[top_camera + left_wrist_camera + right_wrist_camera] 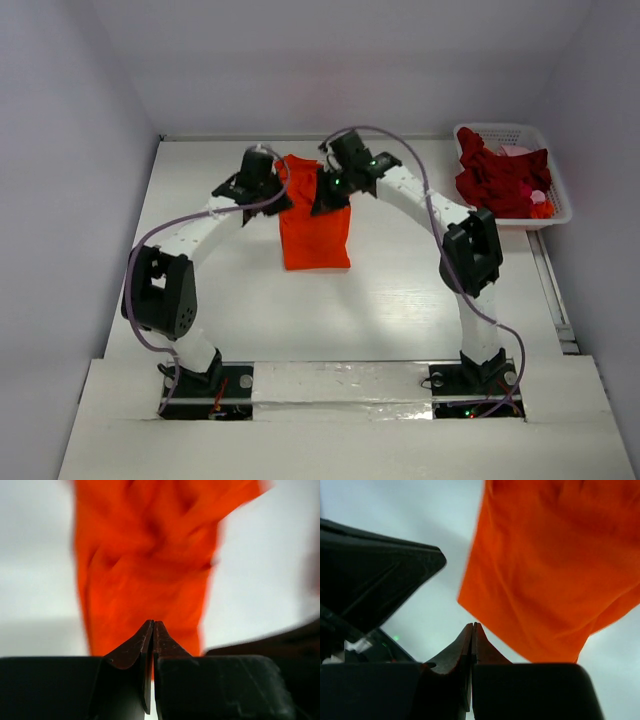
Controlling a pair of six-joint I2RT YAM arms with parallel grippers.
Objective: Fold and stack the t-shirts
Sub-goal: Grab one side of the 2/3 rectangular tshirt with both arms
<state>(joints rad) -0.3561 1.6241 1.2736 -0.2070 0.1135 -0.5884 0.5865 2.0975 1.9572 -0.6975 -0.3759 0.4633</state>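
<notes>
Top external view: the table (pixel 400 300) is walled on the left, far and right sides; bare surface lies left of the orange t-shirt (pixel 315 235), between it and the arm bases, and to its right as far as the white basket (pixel 500 128) in the far right corner; dark red t-shirts (pixel 500 180) and a scrap of pink cloth (pixel 515 152) are heaped in that basket; the orange shirt lies mid-table toward the far side as a narrow strip, its long axis running far to near, with a squared edge nearest the bases; the left gripper (pixel 278 190) meets its far left edge and the right gripper (pixel 322 200) its far right part; left wrist view: the jaws are pressed together with orange cloth behind the tips, and whether any is pinched I cannot tell; right wrist view: the jaws are closed just beside the shirt's edge, over bare table.
</notes>
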